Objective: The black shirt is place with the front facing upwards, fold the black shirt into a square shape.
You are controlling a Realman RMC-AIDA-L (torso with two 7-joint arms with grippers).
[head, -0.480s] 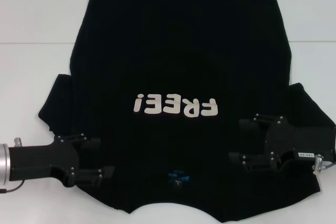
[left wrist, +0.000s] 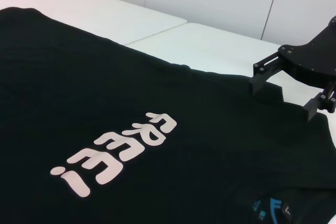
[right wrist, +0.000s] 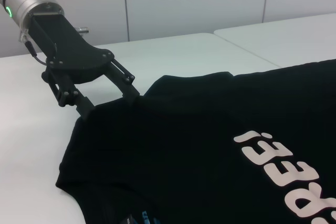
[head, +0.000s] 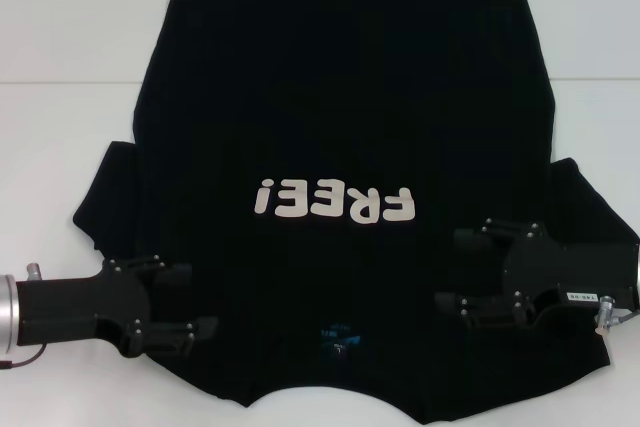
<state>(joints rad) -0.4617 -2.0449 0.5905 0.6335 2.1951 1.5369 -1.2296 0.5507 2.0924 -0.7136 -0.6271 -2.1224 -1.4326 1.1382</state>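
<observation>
Both the left gripper (head: 195, 299) and right gripper (head: 458, 269), jaws apart and empty beside the FREE! lettering (head: 333, 201), could pinch only the black shirt (head: 340, 77)'s top layer, skewing the fold.

the shirt (head: 340, 127) lies flat on the table (head: 60, 47), collar nearest the robot and hem farthest, with the left gripper (head: 190, 299) over its left shoulder and the right gripper (head: 455, 269) over its right shoulder, the lettering (head: 333, 202) between and beyond them.
</observation>
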